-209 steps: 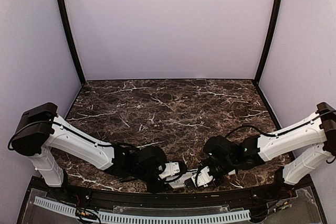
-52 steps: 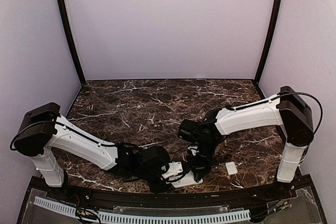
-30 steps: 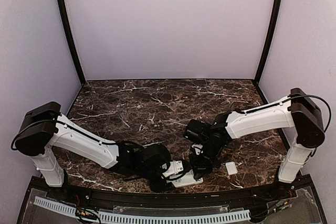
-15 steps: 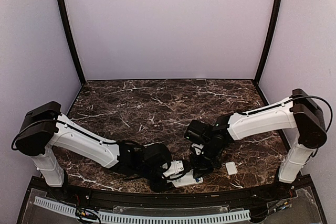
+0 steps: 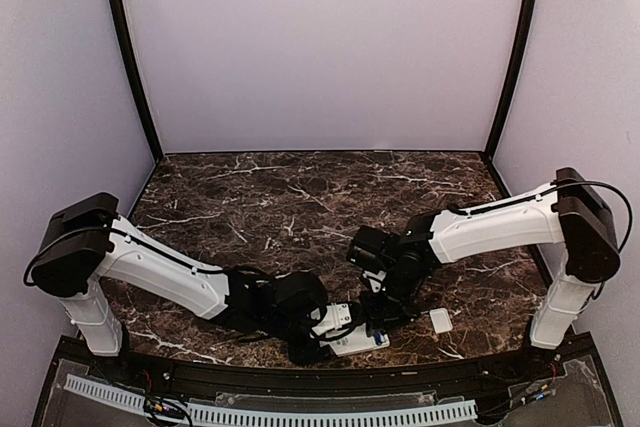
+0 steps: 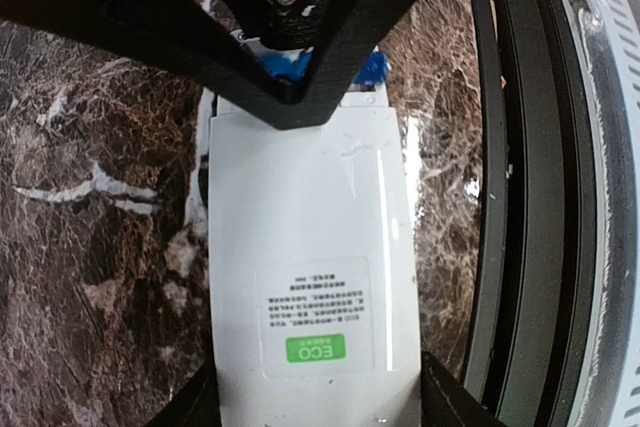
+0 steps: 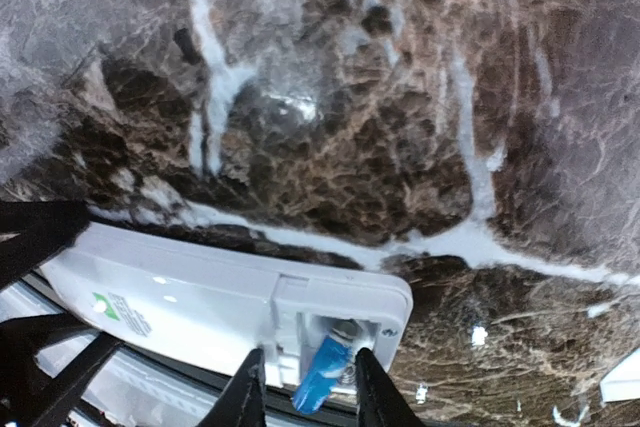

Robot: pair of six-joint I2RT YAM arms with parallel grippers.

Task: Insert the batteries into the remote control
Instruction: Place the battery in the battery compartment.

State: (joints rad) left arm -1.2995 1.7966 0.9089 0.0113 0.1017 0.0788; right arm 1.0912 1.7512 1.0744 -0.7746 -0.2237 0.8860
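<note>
The white remote control (image 6: 310, 227) lies back up with its green label (image 6: 316, 349) showing, near the table's front edge (image 5: 352, 339). My left gripper (image 6: 315, 402) is shut on its sides. The battery bay at its far end is uncovered. A blue battery (image 7: 322, 377) sits tilted there, one end in the bay and the other sticking up. My right gripper (image 7: 308, 392) straddles it, open, with a gap beside the battery. In the left wrist view, blue (image 6: 368, 69) shows past the right gripper's black fingers. Other batteries are hidden.
A small white cover piece (image 5: 441, 321) lies on the marble to the right of the remote, also at the right wrist view's corner (image 7: 625, 379). The black table rim (image 6: 510, 207) runs close beside the remote. Both arms meet low at the front middle.
My right gripper's jaws have parted and let go of the blue battery, which stays leaning in the bay. The left gripper and the remote have not moved.
</note>
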